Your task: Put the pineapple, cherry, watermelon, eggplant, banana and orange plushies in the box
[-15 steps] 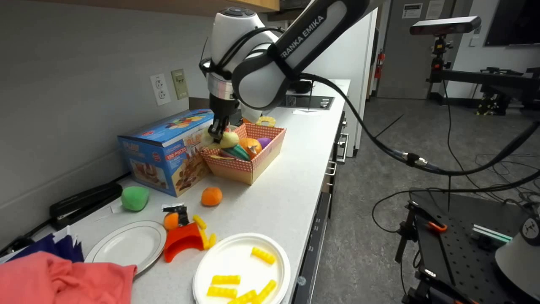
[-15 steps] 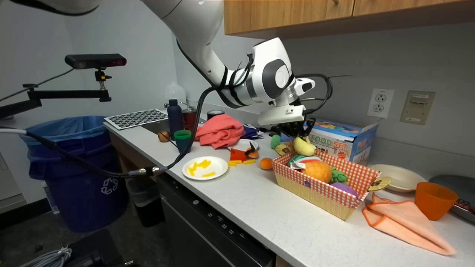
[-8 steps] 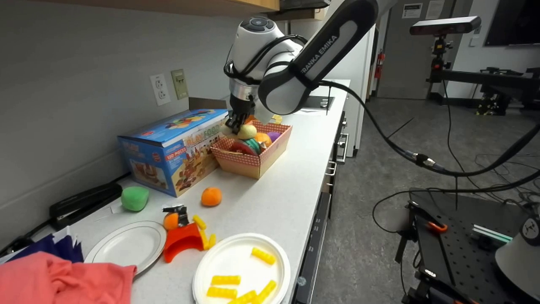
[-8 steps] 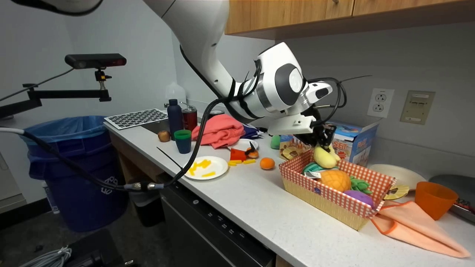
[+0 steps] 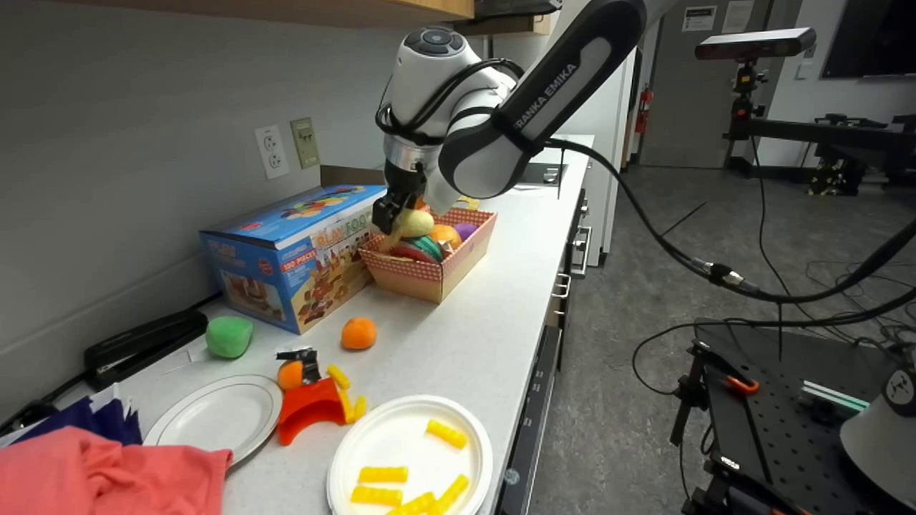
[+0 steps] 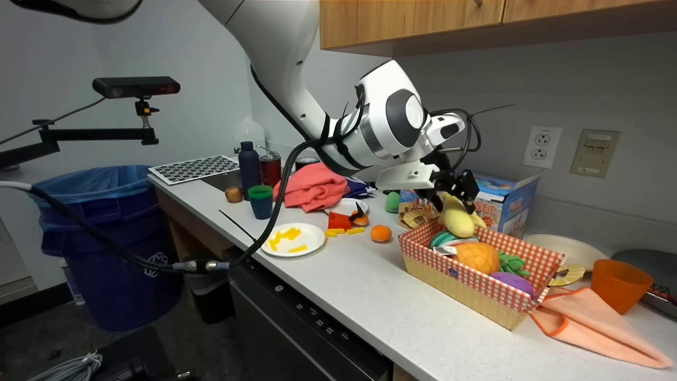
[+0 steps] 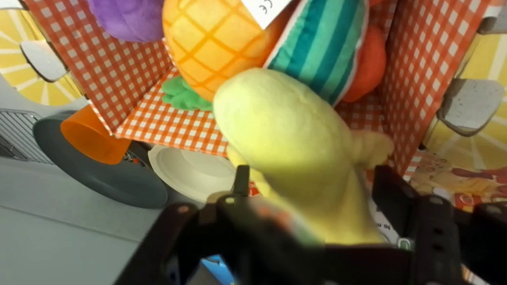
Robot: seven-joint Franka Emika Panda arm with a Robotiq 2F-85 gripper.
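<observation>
Banana plush (image 7: 285,118), in the wrist view, slants over the gingham-lined box (image 7: 420,71), the gripper (image 7: 312,176) parted around it, seemingly released; its peel flap (image 7: 259,180), close by a fingertip (image 7: 241,180), could snag and drag it out when the arm lifts. In an exterior view it sits high against the watermelon plush (image 6: 441,239), so a nudge might topple it overboard. In an exterior view the orange (image 5: 358,333) lies outside on the counter (image 5: 422,365); any brush could roll it.

Yellow banana (image 7: 293,134) tilted over gingham-lined box (image 6: 460,286); striped watermelon (image 7: 324,43), pineapple (image 7: 214,43), purple eggplant (image 7: 130,18) inside; round orange (image 5: 358,333) outside.
</observation>
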